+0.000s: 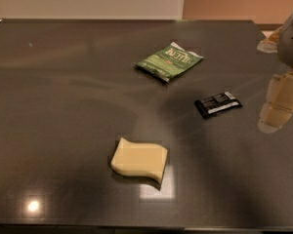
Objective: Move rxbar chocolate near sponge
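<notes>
End effector: hanging at the right edge, near the bar; open.
Rxbar chocolate: lying flat on the dark worktop, apart from the sponge.
Sponge: sitting front-centre, left of the bar.
Green chip bag: lying behind both.

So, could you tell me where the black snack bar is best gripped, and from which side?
Probably from above, pinching the snack bar across its narrow width at mid-length: it lies flat, slightly skewed. The gripper hangs to its right.
</notes>
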Tool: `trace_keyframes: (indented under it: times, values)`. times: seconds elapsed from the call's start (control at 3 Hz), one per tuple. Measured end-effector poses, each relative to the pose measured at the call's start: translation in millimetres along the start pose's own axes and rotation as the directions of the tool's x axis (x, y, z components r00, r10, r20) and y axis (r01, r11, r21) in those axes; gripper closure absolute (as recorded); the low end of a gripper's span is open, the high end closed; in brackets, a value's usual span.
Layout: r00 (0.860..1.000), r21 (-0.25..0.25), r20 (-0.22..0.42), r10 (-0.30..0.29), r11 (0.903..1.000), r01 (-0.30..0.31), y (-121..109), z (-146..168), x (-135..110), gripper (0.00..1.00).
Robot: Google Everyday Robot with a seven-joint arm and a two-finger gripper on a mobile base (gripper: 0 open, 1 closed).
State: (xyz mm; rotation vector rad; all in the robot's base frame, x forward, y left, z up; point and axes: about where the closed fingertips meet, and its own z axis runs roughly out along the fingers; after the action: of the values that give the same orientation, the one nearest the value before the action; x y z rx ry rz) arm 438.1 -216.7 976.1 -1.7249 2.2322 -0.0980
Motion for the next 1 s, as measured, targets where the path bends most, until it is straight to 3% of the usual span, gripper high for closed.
trace_keyframes:
  times: [0.67,1.0]
  values:
    - [1.0,-0.019,0.005,-0.027,0.9994,0.027,-9,4,-1,0.0]
    - [0.996,-0.065,0.032,-0.087,0.9939,0.089,-27,20,-10,0.0]
